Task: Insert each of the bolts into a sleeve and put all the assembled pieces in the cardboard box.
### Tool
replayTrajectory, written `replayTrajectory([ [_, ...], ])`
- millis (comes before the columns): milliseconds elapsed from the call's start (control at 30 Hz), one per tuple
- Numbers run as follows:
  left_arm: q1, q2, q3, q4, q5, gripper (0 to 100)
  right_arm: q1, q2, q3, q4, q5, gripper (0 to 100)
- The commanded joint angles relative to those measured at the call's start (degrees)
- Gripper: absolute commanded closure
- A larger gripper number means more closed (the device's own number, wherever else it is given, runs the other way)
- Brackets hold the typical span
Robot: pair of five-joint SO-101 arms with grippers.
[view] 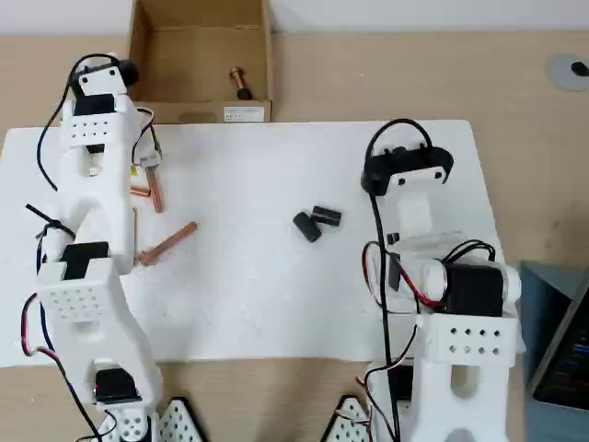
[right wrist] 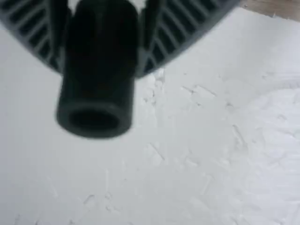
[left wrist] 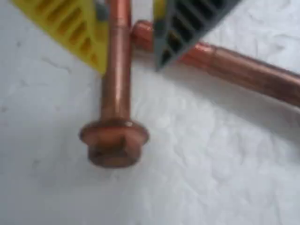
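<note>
Open around a copper bolt's shank, the left gripper (left wrist: 130, 65) is over the white mat's (view: 239, 304) upper-left part. The right gripper (right wrist: 101, 70) is closed around a black sleeve (right wrist: 96, 93). The step seems to be pairing them, and next the shank and bore need lining up. A second bolt (left wrist: 234, 65) crowds the fingers. Two spare sleeves (view: 317, 222) lie mid-mat. At eleven o'clock, the cardboard box (view: 138, 64) holds one sleeved bolt (view: 239, 83).
</note>
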Motion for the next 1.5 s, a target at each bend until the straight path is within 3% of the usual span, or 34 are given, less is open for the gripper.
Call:
replayTrajectory([
  [0,0.88,0.40,-3.34,0.00,-0.35,92,0.66,-0.84,-0.13,-1.05,-0.18,98.8],
  [467,1.76,12.44,-11.16,0.09,-0.18,93,0.57,-0.84,-0.13,-1.05,-0.18,98.8],
  [667,2.11,14.55,-11.25,0.53,-0.09,99,0.57,-0.84,-0.13,-1.05,-0.09,98.8],
  [800,2.37,14.46,-14.95,4.31,0.09,99,0.57,-1.10,-0.48,-0.70,-0.09,98.8],
  [1133,2.29,14.46,-34.20,25.85,5.98,99,0.75,-1.19,-7.16,2.81,-0.44,98.8],
  [1333,2.37,9.36,-35.60,26.20,5.80,100,1.19,-1.71,-10.33,2.99,-0.44,98.8],
  [1467,4.04,1.19,-31.91,26.20,5.36,100,6.29,-7.69,-10.33,2.02,-0.18,98.9],
])
